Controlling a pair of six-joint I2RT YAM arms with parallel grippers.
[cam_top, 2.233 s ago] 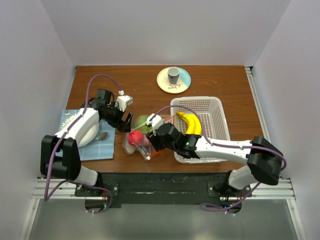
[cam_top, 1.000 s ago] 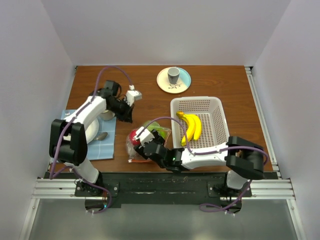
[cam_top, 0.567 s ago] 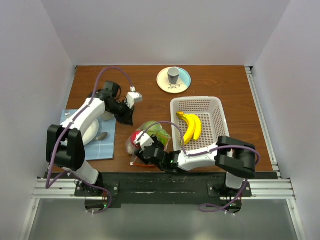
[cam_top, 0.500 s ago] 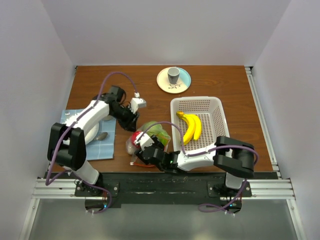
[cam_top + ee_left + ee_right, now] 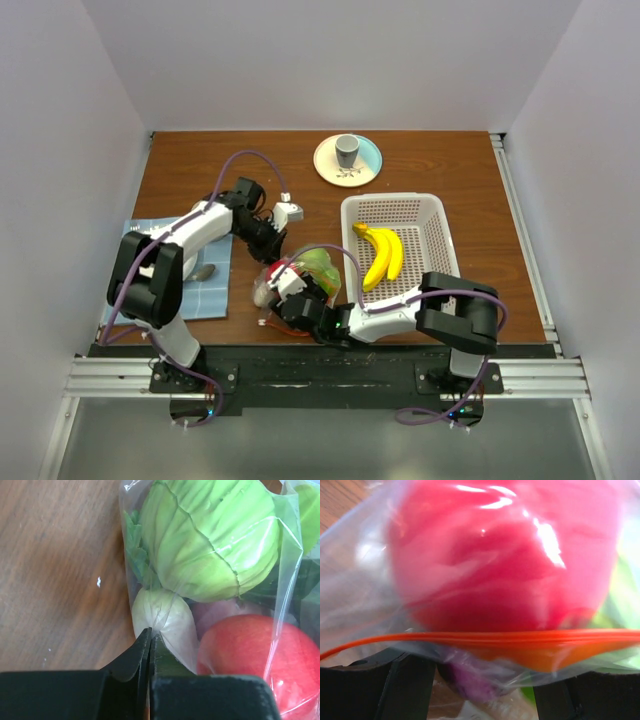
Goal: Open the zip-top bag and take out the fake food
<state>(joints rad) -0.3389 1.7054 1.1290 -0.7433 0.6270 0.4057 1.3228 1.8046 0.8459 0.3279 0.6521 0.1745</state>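
At the table's near edge, the right gripper [image 5: 480, 680] stands with fingers apart, astride the orange zip strip [image 5: 520, 639]. The zip-top bag [image 5: 300, 272] lies beside the white basket [image 5: 430, 215], its long axis running seven to one o'clock with the zip end nearest. At its eleven o'clock side, the left gripper [image 5: 149, 637] pinches the film over the cream piece [image 5: 167, 620].
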